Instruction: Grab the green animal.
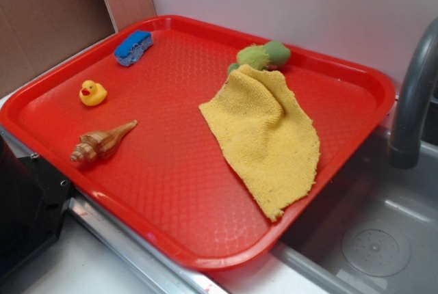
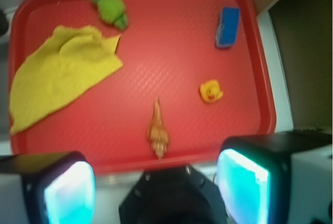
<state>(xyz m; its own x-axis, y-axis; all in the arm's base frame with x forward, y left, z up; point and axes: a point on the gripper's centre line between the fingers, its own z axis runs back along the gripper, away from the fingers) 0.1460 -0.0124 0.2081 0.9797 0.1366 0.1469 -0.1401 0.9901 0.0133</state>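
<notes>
The green animal [image 1: 263,55] is a fuzzy lime-green plush with a darker green head. It lies at the far edge of the red tray [image 1: 178,198], touching the upper corner of a yellow knitted cloth [image 1: 267,133]. In the wrist view the green animal [image 2: 109,6] lies at the top left, far from my gripper [image 2: 156,190]. The gripper is open and empty, high above the tray's near edge, with its two glowing pads [image 2: 70,193] wide apart. Only a bit of the gripper shows at the top left edge of the exterior view.
A yellow rubber duck [image 1: 92,93], a blue sponge and a brown seashell [image 1: 101,143] lie on the tray's left half. A grey faucet [image 1: 414,96] and a sink [image 1: 373,239] are to the right. A black robot base [image 1: 27,205] sits at the near left.
</notes>
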